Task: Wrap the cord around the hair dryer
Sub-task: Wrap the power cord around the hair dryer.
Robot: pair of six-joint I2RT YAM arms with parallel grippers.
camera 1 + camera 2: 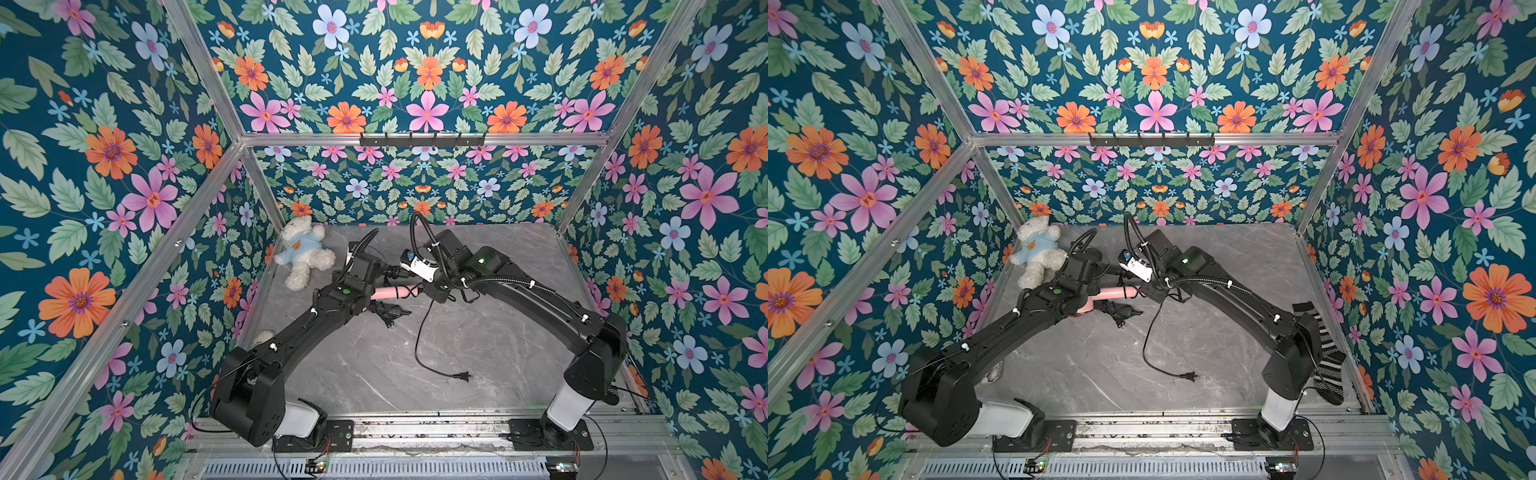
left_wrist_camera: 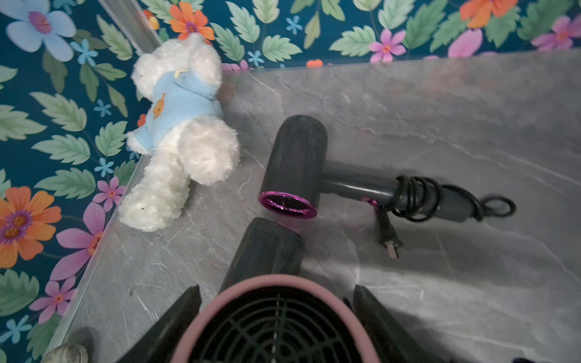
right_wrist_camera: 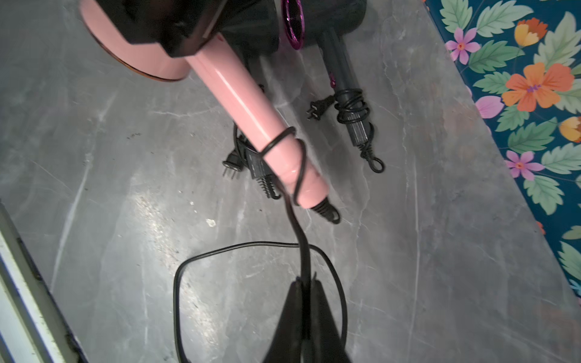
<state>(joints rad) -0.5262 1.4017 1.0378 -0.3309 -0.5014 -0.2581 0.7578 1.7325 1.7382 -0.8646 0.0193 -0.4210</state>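
Note:
My left gripper (image 2: 276, 290) is shut on the head of the pink hair dryer (image 2: 220, 301), one finger on each side of its rear grille, holding it above the table. In both top views the pink handle (image 1: 390, 293) (image 1: 1113, 293) points toward the right arm. The black cord (image 3: 301, 251) loops once around the handle (image 3: 245, 103) near its end. From there it runs into my right gripper (image 3: 303, 283), which is shut on it. The rest of the cord trails in a loop across the table to its plug (image 1: 462, 376) (image 1: 1188, 376).
A dark grey hair dryer (image 2: 295, 160) (image 3: 345, 78) with a magenta ring lies with its cord wound on its handle. Another black dryer (image 2: 267, 248) lies under the pink one. A white teddy bear (image 1: 305, 253) sits in the far left corner. A striped sock (image 1: 1325, 353) lies by the right arm.

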